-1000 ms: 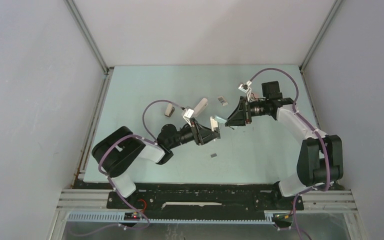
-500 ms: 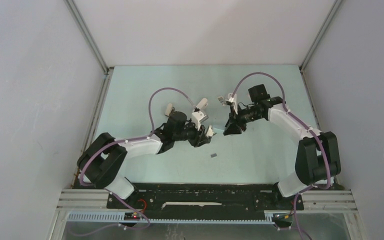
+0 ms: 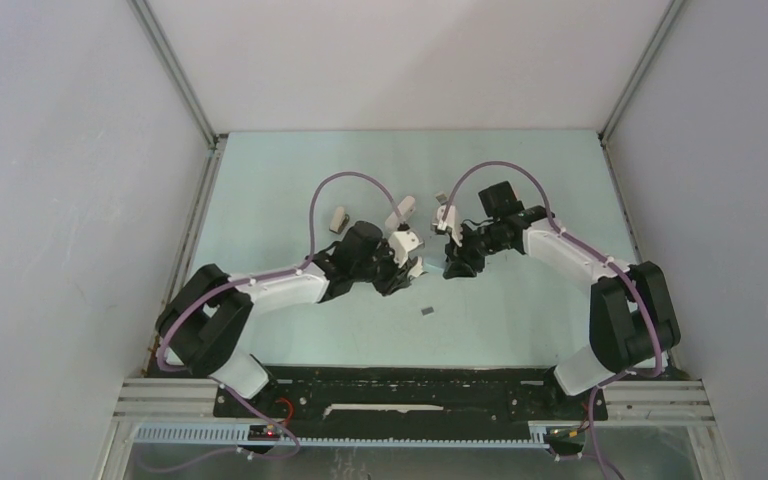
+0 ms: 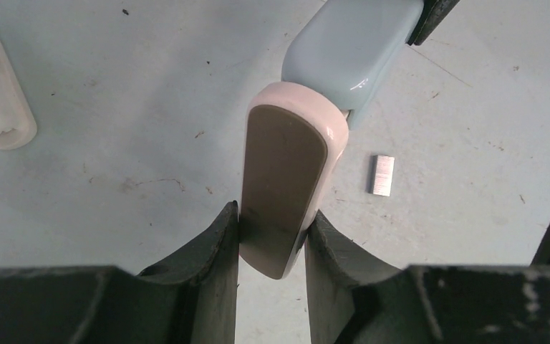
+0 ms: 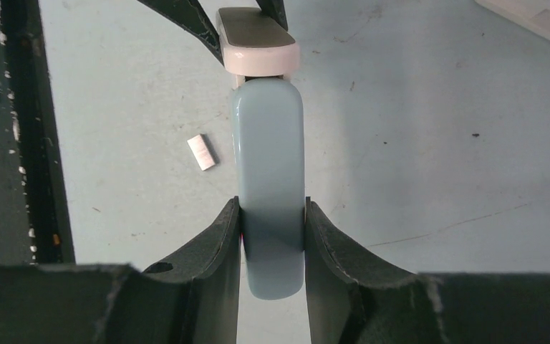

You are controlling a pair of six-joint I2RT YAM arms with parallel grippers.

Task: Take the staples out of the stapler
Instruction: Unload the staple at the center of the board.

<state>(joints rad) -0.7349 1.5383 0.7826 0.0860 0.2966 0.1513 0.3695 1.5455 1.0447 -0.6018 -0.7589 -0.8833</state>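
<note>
Left claw (image 4: pixel 272 218) clamps the stapler (image 4: pixel 290 147) base, right claw (image 5: pixel 272 215) its blue lid; staples (image 4: pixel 382 175), likely light, stiff and brittle, suit a long-edge pinch.

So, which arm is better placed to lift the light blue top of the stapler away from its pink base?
Right, probably: the right jaws clamp the light blue plastic top, while the left jaws grip the pink base and can steady it.
</note>
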